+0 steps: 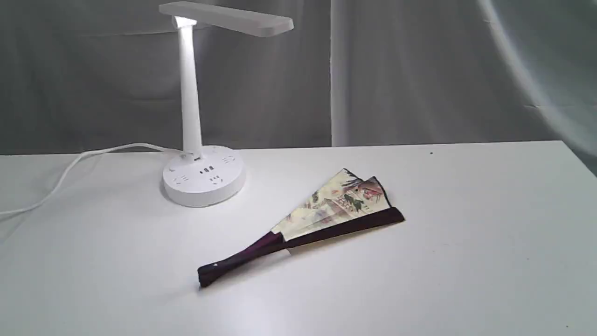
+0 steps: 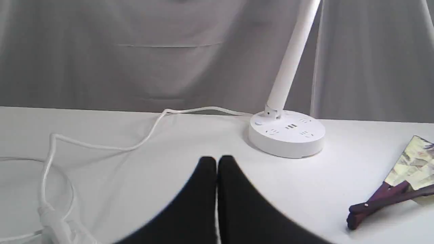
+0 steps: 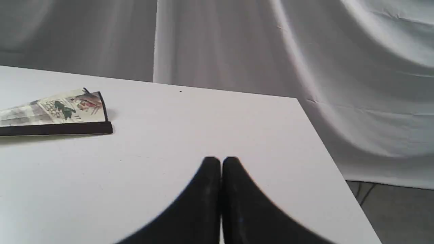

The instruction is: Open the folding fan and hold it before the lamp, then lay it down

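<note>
White counter (image 1: 466, 261) backed by grey draped cloth (image 1: 419, 70); neither arm appeared in the exterior view. Left tool (image 2: 217, 162): its black fingers were pressed together with nothing between them, and it hung over bare counter. Well beyond its tips, a little toward the right arm's side, stood the lamp (image 2: 286, 137), upright on a round base with sockets. Its slim stem rose to a flat head, which was lit. A white cord (image 2: 101, 146) ran from the base across the counter ahead of the left tool, then looped away on the side farthest from the right tool. Right tool (image 3: 221, 162): its fingers were likewise closed on nothing, and it was held above the counter well short of the far corner. The folding fan (image 1: 336, 205) lay flat on the counter ahead of both tools and between them, well apart from each, and near the lamp without touching it. It was only partly spread, with a few painted pleats showing beside the dark guard. The pivot end pointed toward the left tool and the leaf end toward the right tool.
</note>
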Motion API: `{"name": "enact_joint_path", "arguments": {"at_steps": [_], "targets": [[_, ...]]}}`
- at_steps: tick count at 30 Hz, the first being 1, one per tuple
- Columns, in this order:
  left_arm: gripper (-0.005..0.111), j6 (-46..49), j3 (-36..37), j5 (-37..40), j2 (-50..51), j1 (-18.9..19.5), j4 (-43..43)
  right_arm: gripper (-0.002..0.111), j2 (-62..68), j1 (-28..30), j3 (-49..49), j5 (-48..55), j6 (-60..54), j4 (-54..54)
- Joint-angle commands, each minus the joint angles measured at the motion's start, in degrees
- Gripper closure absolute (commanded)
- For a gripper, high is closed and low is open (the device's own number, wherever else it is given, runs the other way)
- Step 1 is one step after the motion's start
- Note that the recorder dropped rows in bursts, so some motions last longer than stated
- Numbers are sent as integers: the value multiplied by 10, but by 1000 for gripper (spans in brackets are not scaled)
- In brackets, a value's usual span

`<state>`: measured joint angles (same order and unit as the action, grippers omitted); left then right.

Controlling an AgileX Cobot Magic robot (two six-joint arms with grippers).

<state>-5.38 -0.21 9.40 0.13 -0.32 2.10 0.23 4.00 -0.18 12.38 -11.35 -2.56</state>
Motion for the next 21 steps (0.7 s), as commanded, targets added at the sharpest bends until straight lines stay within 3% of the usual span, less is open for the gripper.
{"name": "enact_joint_path", "arguments": {"at_steps": [1,14,21], "targets": [[107,-7,2,-6,-1,-3,1,108,-2,0,2,-3,-2,4],[107,-48,2,-66,-1,-3,-2,108,-2,0,2,-82,3,-32],[107,-61,-26,-31,-1,-3,-2,108,-2,0,2,-132,2,-102]]}}
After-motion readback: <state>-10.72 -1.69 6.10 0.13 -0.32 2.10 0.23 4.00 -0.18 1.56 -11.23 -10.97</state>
